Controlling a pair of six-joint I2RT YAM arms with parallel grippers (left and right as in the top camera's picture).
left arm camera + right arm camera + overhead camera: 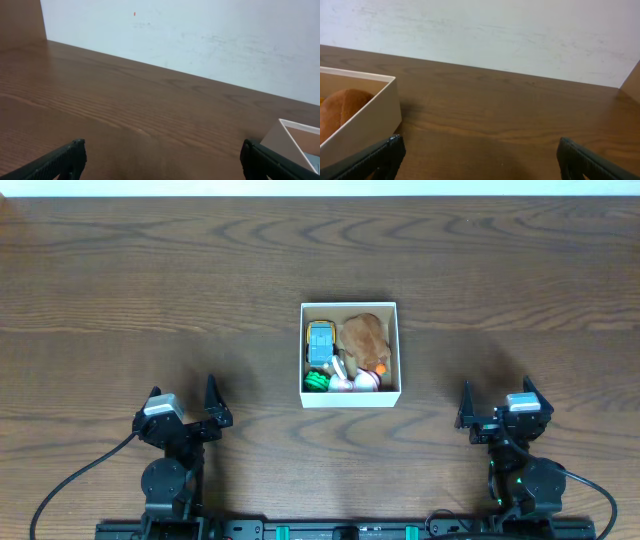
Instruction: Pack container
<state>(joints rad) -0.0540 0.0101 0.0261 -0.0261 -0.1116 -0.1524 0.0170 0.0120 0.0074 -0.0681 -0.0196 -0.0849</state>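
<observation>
The container is a square white box in the middle of the table. Inside lie several small toys: a blue and yellow toy, a brown plush, a green piece and white and orange pieces. My left gripper is open and empty near the front left, well apart from the box. My right gripper is open and empty at the front right. The box corner shows in the left wrist view. The box wall and the brown plush show in the right wrist view.
The wooden table spreads round the box. A pale wall stands beyond the table's far edge. Cables run from both grippers at the front edge.
</observation>
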